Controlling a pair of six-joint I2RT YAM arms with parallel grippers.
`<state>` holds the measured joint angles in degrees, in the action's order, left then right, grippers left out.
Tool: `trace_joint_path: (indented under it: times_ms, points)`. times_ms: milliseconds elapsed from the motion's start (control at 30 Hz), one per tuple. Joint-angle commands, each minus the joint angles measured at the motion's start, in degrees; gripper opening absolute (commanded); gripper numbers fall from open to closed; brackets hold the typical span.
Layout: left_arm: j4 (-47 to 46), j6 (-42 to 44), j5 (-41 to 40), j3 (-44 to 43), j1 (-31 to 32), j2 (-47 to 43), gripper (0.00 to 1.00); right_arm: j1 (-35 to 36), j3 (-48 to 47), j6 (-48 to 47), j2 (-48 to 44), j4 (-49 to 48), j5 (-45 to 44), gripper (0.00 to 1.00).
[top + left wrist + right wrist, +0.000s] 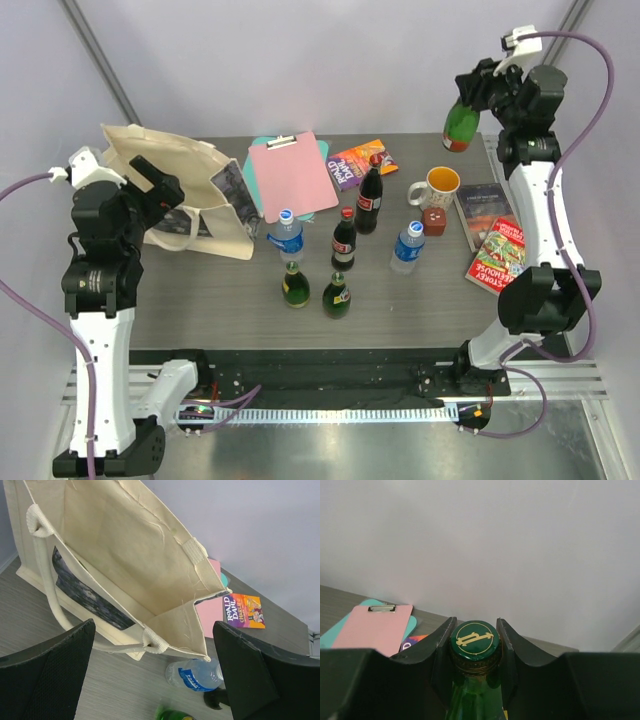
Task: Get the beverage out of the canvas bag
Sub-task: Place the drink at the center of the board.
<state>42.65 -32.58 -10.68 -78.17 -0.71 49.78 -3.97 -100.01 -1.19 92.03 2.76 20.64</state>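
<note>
The cream canvas bag (178,178) stands upright at the table's back left, its mouth open upward. That gripper is open and holds nothing. In the left wrist view it (155,680) hovers just in front of the bag (125,545), whose visible inside shows only bare cloth. My right gripper (478,92) is raised high over the back right corner. It is shut on the neck of the beverage, a green glass bottle (460,127) that hangs below it. In the right wrist view the bottle's green and gold cap (475,639) sits between the fingers of the right gripper (475,647).
Two water bottles (286,236) (408,246), two cola bottles (369,200) (344,238) and two green bottles (295,285) (337,296) stand mid-table. A pink clipboard (293,175) and a book (358,162) lie behind them. A mug (440,185) and two books (497,258) are at the right.
</note>
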Motion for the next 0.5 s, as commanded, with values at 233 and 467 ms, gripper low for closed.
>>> trace_joint_path:
  times_ms: [233,467]
  points:
    - [-0.29,-0.64,-0.57,-0.40,0.18,-0.30,1.00,-0.16,0.33,5.49,3.85,-21.64,7.47,0.01]
    - [0.41,-1.17,-1.01,-0.31,0.18,-0.21,1.00,0.27,3.68,11.03,9.56,-31.50,11.08,0.01]
